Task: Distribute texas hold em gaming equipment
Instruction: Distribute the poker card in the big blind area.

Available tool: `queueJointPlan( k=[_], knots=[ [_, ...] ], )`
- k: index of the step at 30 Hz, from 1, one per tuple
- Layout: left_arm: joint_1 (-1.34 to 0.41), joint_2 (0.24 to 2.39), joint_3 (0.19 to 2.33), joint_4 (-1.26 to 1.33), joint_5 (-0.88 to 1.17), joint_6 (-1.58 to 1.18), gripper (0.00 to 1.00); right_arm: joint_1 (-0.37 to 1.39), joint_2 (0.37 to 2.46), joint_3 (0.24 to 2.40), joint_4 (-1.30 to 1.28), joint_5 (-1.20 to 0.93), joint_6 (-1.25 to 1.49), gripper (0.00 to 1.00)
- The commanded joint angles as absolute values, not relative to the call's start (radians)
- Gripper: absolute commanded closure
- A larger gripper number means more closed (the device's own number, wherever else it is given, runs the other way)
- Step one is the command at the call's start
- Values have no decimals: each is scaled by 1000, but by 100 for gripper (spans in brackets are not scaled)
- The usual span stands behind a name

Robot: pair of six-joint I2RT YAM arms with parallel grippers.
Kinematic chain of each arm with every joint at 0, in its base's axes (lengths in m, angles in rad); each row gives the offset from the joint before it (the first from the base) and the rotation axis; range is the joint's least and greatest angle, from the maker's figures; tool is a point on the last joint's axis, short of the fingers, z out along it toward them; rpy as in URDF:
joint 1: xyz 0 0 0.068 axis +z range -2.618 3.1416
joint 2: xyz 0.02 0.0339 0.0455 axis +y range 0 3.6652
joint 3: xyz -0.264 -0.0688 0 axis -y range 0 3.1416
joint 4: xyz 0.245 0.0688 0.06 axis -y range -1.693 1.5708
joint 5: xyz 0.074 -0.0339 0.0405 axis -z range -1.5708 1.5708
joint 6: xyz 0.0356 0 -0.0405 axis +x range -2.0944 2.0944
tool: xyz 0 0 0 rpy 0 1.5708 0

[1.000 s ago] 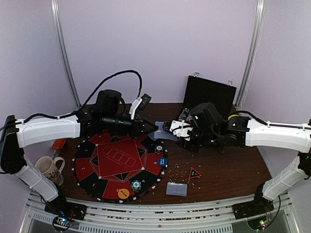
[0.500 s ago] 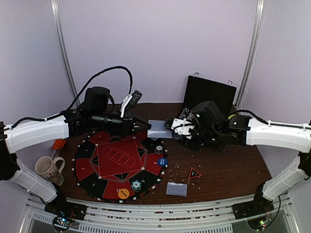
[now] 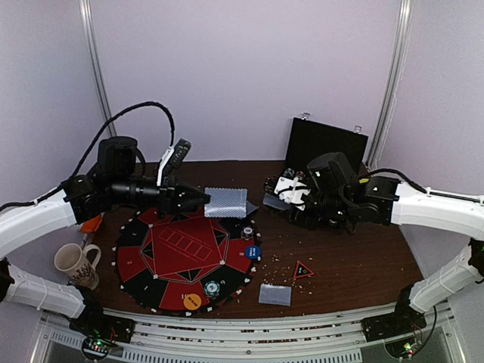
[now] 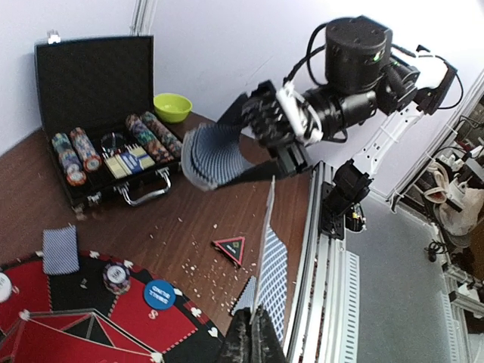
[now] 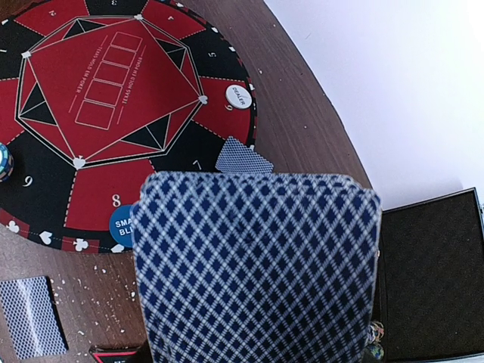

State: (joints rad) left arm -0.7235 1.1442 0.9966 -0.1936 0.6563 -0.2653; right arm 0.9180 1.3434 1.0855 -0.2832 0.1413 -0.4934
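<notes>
L gripper (image 3: 204,198) clamped on one card (image 3: 227,201), up over far edge of the mat (image 3: 181,249). R gripper (image 4: 274,140) pinching the fanned deck (image 4: 212,155), aloft nr the case (image 3: 325,144).

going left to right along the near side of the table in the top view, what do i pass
mug → orange disc → striped chip → blue disc → face-down card → red triangle
</notes>
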Motion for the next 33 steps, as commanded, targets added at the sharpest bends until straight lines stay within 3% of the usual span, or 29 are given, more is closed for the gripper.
queueJointPlan(
  k=[1, 13, 20, 30, 33],
  knots=[
    [-737, 1178, 823, -118, 681, -390, 100, 912, 1298, 1068, -285, 168, -487, 50],
    [-985, 1505, 729, 319, 550, -673, 100, 907, 1260, 1029, -282, 187, -477, 50],
    [-1065, 1707, 824, 302, 525, -663, 100, 907, 1252, 1026, -295, 184, -482, 50],
    [-1065, 1784, 831, 261, 551, -696, 100, 907, 1233, 1006, -289, 177, -477, 50],
    [-1065, 1814, 855, 235, 561, -689, 88, 907, 1236, 1007, -288, 174, -478, 50]
  ],
)
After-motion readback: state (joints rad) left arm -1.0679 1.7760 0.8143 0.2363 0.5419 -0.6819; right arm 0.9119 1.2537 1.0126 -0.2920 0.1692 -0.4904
